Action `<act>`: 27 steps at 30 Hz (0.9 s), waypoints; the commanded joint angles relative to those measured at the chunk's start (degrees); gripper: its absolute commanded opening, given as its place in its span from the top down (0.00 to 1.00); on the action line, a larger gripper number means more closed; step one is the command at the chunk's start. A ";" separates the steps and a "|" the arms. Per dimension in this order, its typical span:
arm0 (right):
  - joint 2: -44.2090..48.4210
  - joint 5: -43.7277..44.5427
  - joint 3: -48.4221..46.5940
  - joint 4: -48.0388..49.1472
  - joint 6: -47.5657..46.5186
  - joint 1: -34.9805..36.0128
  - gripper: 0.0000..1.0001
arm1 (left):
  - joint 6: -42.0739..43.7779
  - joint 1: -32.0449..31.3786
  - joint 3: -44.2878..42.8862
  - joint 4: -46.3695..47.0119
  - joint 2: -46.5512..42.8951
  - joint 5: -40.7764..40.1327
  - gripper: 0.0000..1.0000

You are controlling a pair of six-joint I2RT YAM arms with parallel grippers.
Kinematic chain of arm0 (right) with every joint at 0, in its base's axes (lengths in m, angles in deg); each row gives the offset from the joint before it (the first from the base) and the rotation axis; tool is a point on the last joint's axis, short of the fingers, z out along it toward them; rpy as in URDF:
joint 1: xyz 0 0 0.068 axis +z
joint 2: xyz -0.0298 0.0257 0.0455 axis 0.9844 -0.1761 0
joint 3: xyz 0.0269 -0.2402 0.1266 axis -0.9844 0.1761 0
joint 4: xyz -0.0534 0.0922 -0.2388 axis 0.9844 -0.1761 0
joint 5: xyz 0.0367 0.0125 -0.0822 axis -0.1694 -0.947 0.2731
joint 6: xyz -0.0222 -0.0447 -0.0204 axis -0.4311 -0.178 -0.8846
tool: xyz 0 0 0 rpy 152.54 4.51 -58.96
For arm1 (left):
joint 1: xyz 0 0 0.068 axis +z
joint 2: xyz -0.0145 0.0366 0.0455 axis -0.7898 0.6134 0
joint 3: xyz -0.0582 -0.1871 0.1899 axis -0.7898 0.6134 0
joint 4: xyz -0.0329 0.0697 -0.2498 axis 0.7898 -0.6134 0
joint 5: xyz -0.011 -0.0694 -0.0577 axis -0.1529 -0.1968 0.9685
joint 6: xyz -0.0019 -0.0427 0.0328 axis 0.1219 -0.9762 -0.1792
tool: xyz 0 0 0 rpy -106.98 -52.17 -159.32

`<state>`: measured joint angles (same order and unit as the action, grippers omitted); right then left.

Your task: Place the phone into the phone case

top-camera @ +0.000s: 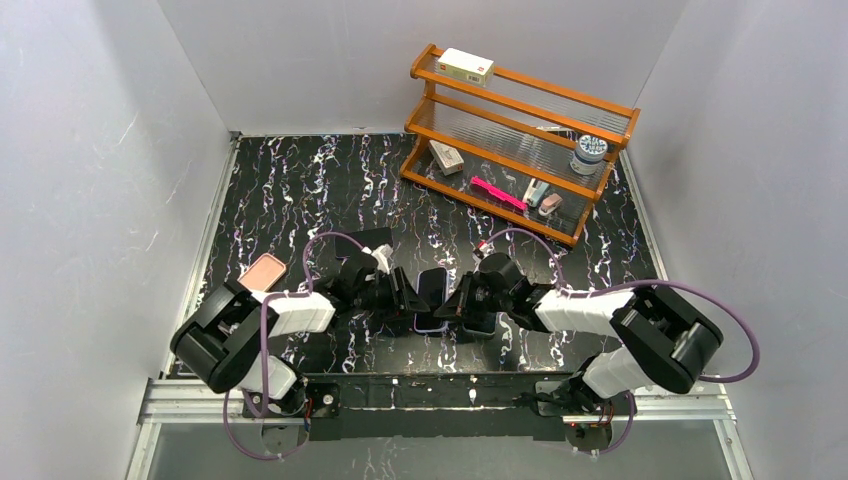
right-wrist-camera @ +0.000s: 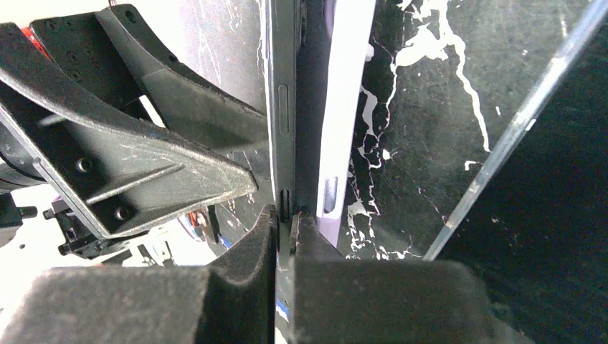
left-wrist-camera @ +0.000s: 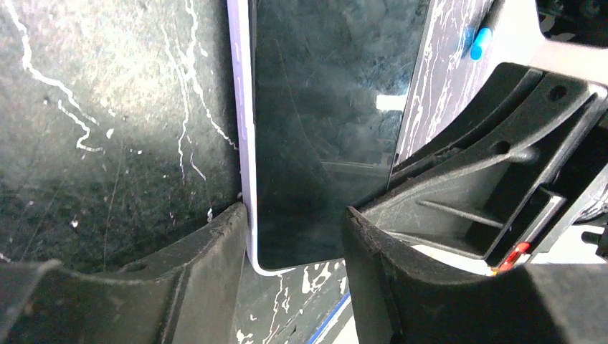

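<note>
Seating the phone (right-wrist-camera: 282, 107) into the case (right-wrist-camera: 345, 107) looks half done: a gap between them is seen only in the right wrist view. Both are held mid-surface (top-camera: 300, 190). The phone is pinched by the closed right tool (right-wrist-camera: 287, 222); the case is straddled by the left tool (left-wrist-camera: 297, 222), and whether it's gripped can't be told.

Left hand (left-wrist-camera: 295, 218) part-spread, right hand (right-wrist-camera: 287, 215) pinched tight, tips facing each other
</note>
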<state>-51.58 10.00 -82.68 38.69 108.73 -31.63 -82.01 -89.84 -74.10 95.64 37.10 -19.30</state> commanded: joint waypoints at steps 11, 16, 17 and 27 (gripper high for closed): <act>-4.39 -8.64 -3.92 -3.62 -7.53 0.78 0.99 | -1.11 -1.45 3.54 -0.03 -8.39 -2.04 0.55; -6.86 -12.55 -4.00 -3.78 -8.39 0.80 0.99 | -2.73 -1.44 2.39 -10.58 -12.81 -6.71 0.60; -7.03 -12.60 -4.79 -5.72 -9.65 0.77 0.99 | -2.21 -1.51 1.00 -15.15 -13.39 -8.37 0.60; -2.02 -7.73 -11.58 -20.74 -13.02 0.64 0.61 | 0.53 0.71 -7.37 -25.54 -12.84 -12.45 0.57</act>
<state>-55.84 3.24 -90.63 27.46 98.48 -31.74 -82.56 -90.60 -79.24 75.03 23.95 -29.95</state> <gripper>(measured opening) 0.353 0.432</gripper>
